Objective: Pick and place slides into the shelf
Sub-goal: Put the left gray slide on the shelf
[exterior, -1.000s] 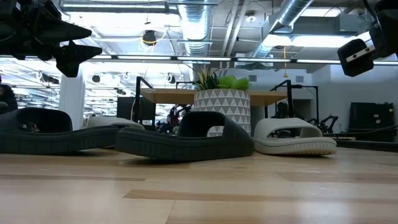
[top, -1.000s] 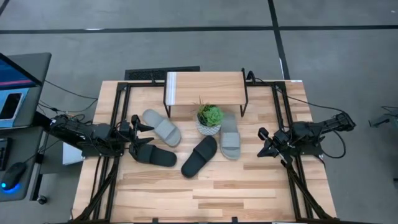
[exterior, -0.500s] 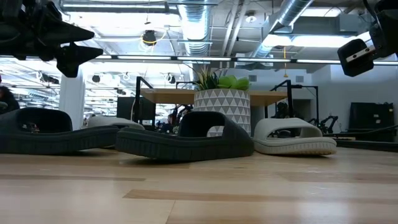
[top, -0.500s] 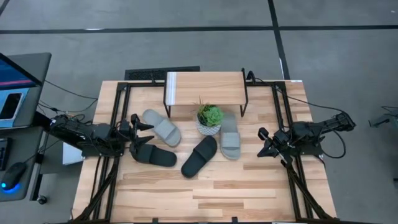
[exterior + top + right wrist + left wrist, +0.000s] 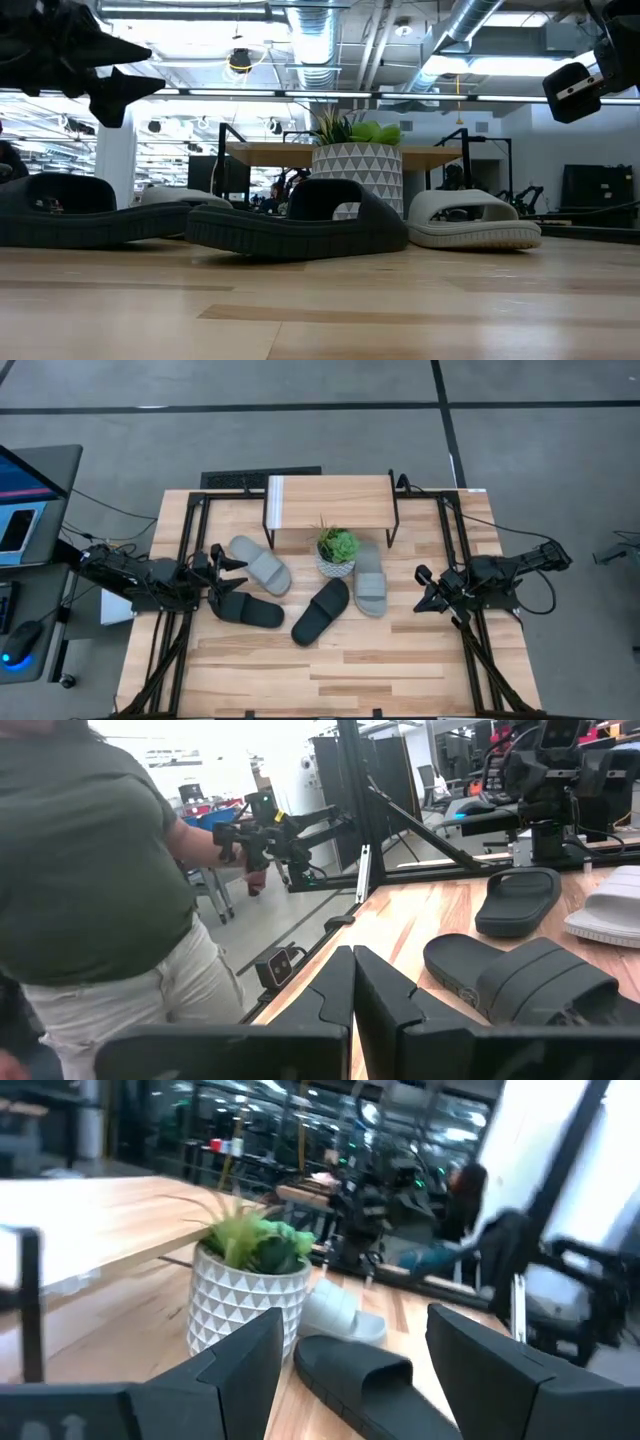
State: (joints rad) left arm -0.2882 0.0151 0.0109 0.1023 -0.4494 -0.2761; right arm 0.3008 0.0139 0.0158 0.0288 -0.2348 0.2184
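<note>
Four slides lie sole-down on the table in front of the shelf [image 5: 330, 500]. One light grey slide [image 5: 260, 564] and one black slide [image 5: 247, 608] lie at the left. The second black slide [image 5: 321, 610] and second grey slide [image 5: 370, 580] lie beside a potted plant [image 5: 337, 550]. My left gripper [image 5: 230, 574] is open and hovers in the air near the left black slide's end [image 5: 70, 215], touching nothing. Its wrist view looks between the open fingers toward the black slide [image 5: 360, 1378]. My right gripper [image 5: 428, 590] is shut and waits at the table's right, away from the slides.
The potted plant [image 5: 357, 165] in a white patterned pot stands just in front of the shelf, between the slides. Black frame rails [image 5: 185, 560] run along both table sides. A person [image 5: 110, 890] stands beyond the table's near edge in the right wrist view. Bare tabletop [image 5: 340, 670] lies toward the near edge.
</note>
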